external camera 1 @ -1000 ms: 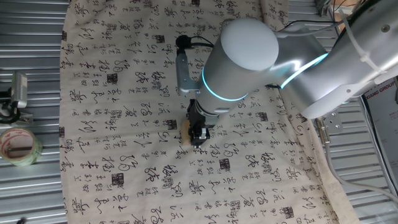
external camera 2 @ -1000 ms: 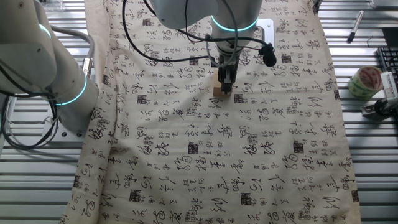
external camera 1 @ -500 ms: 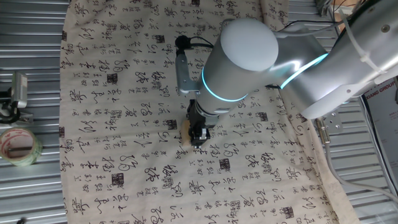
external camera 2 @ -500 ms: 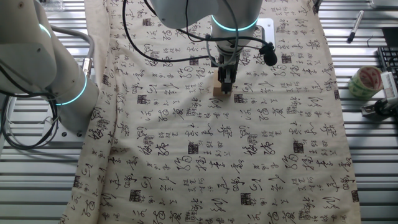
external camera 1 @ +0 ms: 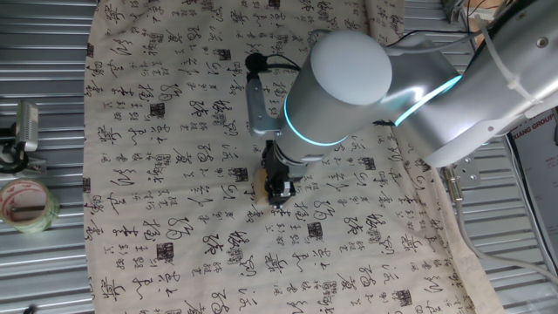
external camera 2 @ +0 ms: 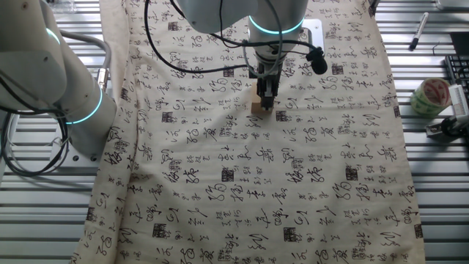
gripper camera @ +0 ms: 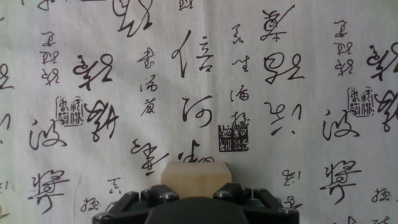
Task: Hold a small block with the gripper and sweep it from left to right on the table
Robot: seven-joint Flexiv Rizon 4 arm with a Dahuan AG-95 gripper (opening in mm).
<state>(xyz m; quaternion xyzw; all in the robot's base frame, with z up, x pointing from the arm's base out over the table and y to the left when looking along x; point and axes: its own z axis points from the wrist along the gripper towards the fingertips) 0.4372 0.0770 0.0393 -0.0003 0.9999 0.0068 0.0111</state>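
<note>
The small block (gripper camera: 196,179) is a pale tan cube, held between the black fingers of my gripper (gripper camera: 196,198) and resting on the calligraphy cloth (gripper camera: 186,74). In one fixed view the block (external camera 1: 263,181) shows just left of the gripper (external camera 1: 277,190), under the silver-grey arm with its cyan ring. In the other fixed view the block (external camera 2: 257,108) sits at the gripper's (external camera 2: 267,103) tip, near the cloth's upper middle. The gripper is shut on the block.
A roll of tape (external camera 1: 26,206) lies on the ribbed metal left of the cloth; it also shows at the right in the other fixed view (external camera 2: 429,96). The lower part of my arm (external camera 2: 62,73) stands at the cloth's left edge. A pen (external camera 2: 418,31) lies far right.
</note>
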